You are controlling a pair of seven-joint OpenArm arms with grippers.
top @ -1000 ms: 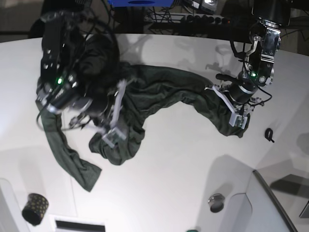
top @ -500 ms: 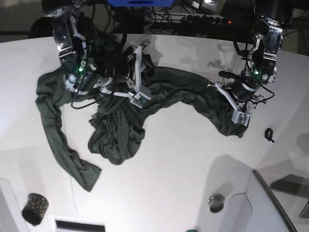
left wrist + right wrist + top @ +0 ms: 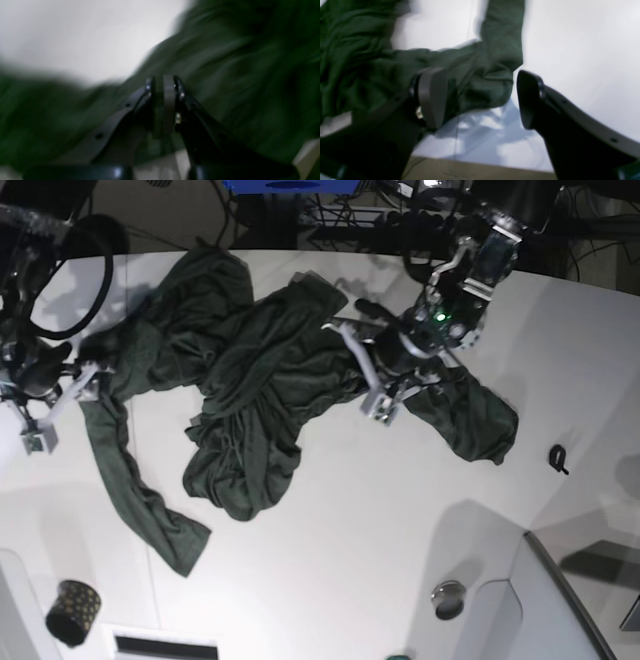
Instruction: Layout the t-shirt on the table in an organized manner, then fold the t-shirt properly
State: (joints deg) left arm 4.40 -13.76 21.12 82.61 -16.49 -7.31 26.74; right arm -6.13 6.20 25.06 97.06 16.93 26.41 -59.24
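Setting: robotics lab bench | Evidence: large white table (image 3: 330, 580) with curved edge, lit from above | two cabled robot arms mounted at its far side | power strip (image 3: 425, 218) and loose cables seen behind | dark floor beyond table | blue box (image 3: 290, 186) at rear

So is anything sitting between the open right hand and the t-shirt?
Nothing visible. The right hand is open with the t-shirt just past its fingertips, over bare table; no other object lies between them.
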